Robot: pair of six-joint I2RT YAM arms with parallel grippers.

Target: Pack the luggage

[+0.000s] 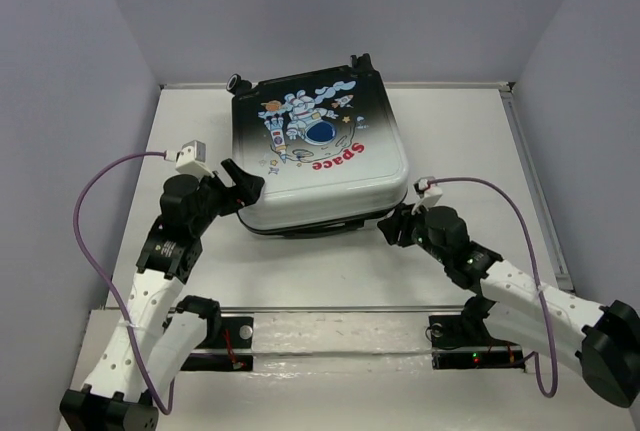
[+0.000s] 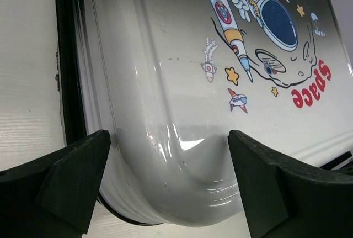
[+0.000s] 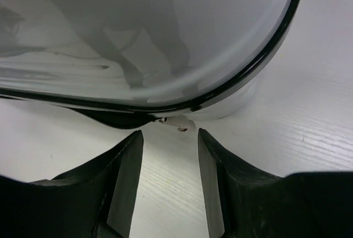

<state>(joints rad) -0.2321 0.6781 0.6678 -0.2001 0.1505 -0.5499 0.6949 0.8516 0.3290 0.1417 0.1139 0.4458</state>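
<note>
While bearing everything else, table (image 1: 320,276): lying white and flat, carrying the luggage toward 12 o'clock.
Luggage (image 1: 320,151): lying flat with lid down and astronaut print facing up, wheels toward 12 o'clock. Looking packed, so probably calling for zipping next; not showing how far the zip is already run.
Black seam (image 3: 220,98): curving round the near corner between the two shell halves. Needing both halves meeting evenly before any pull.
Left gripper (image 1: 243,183): hovering at the shell's 8 o'clock corner, fingers spread wide to either side of the rounded corner and gripping nothing. Touching the shell or not: cannot tell. Best used pressing and steadying that corner, stopping the light case from sliding.
Right gripper (image 1: 395,223): sitting low at the 4 o'clock corner, fingers parted a little and holding nothing, aiming at the seam.
Zipper pull (image 3: 177,125): lying as a small metal tab just beyond the right fingertips, under the seam. Worth centring on, easing forward, pinching only the tab, then drawing along the seam rather than away from it.
</note>
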